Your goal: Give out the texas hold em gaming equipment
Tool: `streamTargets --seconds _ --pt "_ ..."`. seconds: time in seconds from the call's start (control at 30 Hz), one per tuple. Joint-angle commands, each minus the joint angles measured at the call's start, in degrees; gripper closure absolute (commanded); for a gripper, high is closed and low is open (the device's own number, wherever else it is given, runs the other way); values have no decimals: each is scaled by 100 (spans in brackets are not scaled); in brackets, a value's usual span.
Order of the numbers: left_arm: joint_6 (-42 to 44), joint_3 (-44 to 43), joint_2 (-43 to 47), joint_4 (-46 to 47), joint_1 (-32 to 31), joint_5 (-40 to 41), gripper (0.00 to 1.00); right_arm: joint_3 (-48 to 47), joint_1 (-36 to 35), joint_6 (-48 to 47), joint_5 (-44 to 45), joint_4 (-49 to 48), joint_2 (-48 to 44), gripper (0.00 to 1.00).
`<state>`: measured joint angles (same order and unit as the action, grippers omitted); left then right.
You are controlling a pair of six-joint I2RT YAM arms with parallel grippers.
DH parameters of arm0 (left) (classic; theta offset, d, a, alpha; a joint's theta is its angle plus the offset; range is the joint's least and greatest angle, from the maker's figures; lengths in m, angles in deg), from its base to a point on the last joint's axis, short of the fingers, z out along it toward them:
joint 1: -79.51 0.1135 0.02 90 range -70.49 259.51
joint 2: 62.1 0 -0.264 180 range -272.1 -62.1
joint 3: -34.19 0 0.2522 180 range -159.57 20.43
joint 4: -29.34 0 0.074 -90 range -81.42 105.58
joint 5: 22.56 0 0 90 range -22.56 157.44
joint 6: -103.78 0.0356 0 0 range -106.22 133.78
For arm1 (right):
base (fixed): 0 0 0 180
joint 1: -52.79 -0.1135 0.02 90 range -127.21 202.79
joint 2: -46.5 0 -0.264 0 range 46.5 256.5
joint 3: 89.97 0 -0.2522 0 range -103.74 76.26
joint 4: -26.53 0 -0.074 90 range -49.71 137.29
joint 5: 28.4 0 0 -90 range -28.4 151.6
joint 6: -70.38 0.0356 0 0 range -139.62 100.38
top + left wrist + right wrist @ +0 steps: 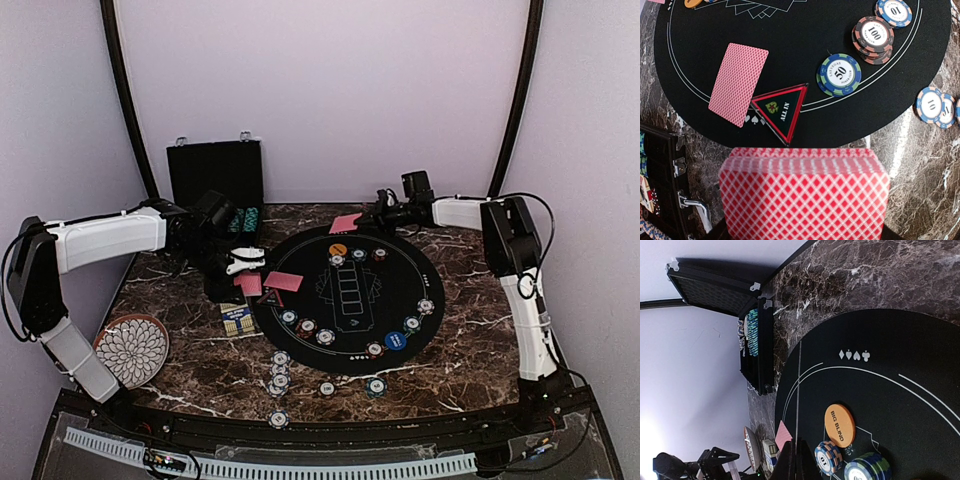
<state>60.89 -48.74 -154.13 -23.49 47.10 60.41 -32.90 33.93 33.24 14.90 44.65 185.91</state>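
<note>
A dark marble table [200, 360] is carrying a round black felt mat [350, 298], with an open black hinged case [214, 175] standing at the back left and a flower-patterned plate [131, 349] lying near the left front edge.

The left gripper [240, 262] is hovering over the mat's left rim, its fingers closed on a fanned deck of red-backed cards [804, 192] that is filling the bottom of the left wrist view. The right gripper [385, 213] is reaching over the mat's far edge with its jaws closed on a red-backed card [345, 223].

On the mat, a single face-down card [738, 83] is lying beside the red-edged black triangle marker [782, 108], its corner touching the triangle. Just right of them a green chip [840, 74] is resting flat, then a small stack of brown chips [874, 33]. An orange "BIG BLIND" button [839, 425] is sitting near the far rim — a blue button [395, 340] is lying toward the near right. More chips [279, 372] are clustering off the mat near the front edge.
</note>
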Motion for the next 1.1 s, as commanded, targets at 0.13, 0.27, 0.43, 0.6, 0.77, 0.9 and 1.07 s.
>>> streamTargets --seconds 0.13,0.27,0.43,0.6,0.77,0.9,1.07 --pt "-57 -74 75 -107 20 -100 87 -522 -97 -74 40 92 410 100" --pt "-75 -88 79 -118 19 -92 88 -648 -100 -232 135 328 500 100" --pt "-92 -67 88 -127 19 -81 89 -781 -90 -590 381 782 540 100" --pt "-111 -53 118 -127 14 -69 89 -800 -92 -931 677 1160 443 83" --pt "-118 -53 157 -122 15 -54 89 -842 -92 -1145 898 1405 242 71" --pt "-117 -53 182 -121 15 -64 89 -902 -92 -1279 1097 1571 31 65" --pt "-138 -59 221 -124 14 -76 89 -668 -100 -1359 1254 1574 -376 56"
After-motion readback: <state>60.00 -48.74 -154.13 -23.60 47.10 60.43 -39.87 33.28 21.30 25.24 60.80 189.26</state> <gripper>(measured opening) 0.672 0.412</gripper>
